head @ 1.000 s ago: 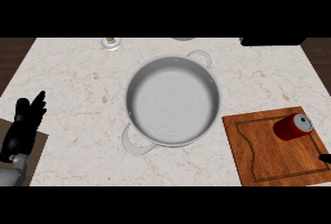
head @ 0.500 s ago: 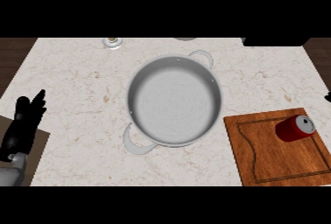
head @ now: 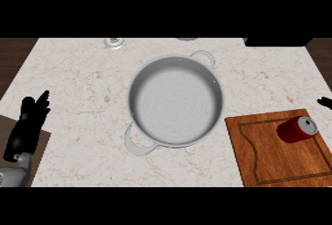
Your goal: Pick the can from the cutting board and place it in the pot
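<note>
— On the wooden cutting board (head: 283,151), at the counter's right side, is that the red can (head: 297,129) lying down?

— No, it looks upright, with its silver end turned up. It stands in the board's upper right part, inside the groove that runs round the edge. Nothing touches it, so I judge the pick not yet begun.

— And the pot (head: 175,107)?

— It stands in the middle of the marble counter (head: 77,79), just left of the board, with its two loop handles at upper right and lower left. Its steel bottom is bare. With the mouth so wide and so near the board, the carry should be short, which is likely why the two are set side by side.

— What are the hands doing?

— The left hand (head: 29,125) is at the left edge, fingers straight and together, pointing up, holding nothing. It is well apart from both pot and can, so I take it to be resting, out of the way.

— The right one?

— Only a dark tip of the right hand (head: 325,102) shows at the right edge, above the can and apart from it. Whether its fingers are spread or curled I cannot tell. Being the nearer hand, it is the natural one to take the can.

— Anything else about?

— A small round jar (head: 114,42) at the counter's far edge, away from all this.
</note>
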Controlling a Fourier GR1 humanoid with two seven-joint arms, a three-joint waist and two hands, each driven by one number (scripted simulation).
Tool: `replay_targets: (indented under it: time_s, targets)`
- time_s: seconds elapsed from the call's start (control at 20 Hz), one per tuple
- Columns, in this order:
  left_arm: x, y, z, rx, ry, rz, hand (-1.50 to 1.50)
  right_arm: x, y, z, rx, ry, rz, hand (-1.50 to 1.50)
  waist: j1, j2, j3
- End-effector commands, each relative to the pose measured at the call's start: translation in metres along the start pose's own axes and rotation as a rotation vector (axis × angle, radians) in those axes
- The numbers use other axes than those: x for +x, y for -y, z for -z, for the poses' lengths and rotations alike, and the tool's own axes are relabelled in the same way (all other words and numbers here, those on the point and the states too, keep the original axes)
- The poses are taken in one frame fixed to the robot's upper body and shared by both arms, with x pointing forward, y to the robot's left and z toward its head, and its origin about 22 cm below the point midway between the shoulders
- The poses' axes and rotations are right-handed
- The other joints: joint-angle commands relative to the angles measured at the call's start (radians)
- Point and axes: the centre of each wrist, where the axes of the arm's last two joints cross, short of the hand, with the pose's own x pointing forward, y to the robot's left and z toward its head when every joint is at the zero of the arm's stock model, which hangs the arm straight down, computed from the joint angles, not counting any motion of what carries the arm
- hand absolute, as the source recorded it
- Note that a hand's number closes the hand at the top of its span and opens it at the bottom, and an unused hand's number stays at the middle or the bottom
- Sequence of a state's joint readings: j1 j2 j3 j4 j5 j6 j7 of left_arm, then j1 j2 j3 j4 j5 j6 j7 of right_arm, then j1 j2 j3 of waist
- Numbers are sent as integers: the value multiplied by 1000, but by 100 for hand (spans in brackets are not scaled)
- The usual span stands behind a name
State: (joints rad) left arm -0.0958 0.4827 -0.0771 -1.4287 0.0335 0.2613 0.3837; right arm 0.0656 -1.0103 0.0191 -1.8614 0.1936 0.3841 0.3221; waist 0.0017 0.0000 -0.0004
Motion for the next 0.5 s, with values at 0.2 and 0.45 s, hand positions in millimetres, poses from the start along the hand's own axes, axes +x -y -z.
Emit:
replay_targets:
  time_s: [0.2, 0.45]
  targets:
    - [-12, 8, 9, 3, -7, 1, 0, -1, -34, 15, 44, -50, -28, -150, -6, 0, 0]
    - [9, 16, -7, -12, -4, -2, 0, -26, -53, 41, 48, -42, -10, -150, 0, 0, 1]
